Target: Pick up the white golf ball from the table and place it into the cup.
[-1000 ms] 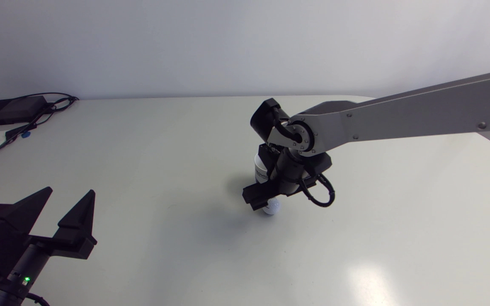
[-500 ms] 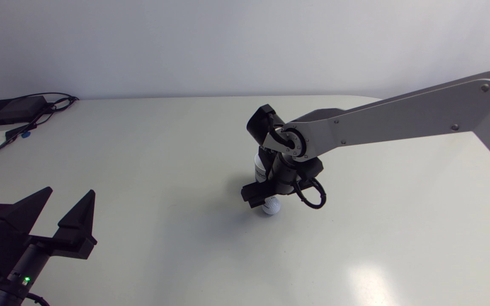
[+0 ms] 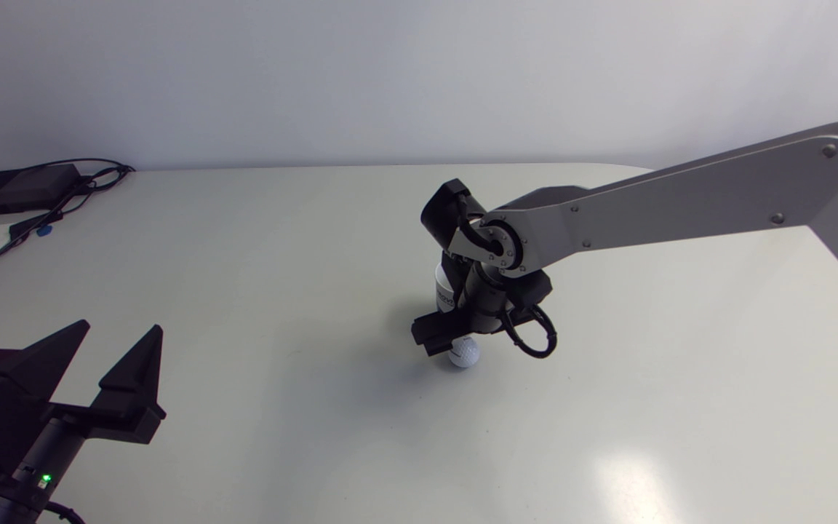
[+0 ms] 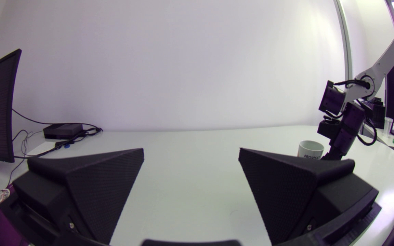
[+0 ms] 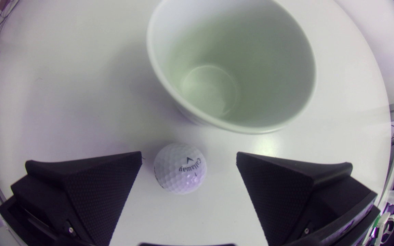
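Now that the right arm has eased slightly sideways and is settling, the right gripper is hovering low over the white golf ball. Its fingers are spread wide, and neither is touching the ball, which is lying unmoved on the worktop between them. I judge a closing grasp is coming next. The cup is standing upright just ahead of the ball, crowding that side, while bare worktop is opening out elsewhere. The left gripper is idling well apart, fingers released.
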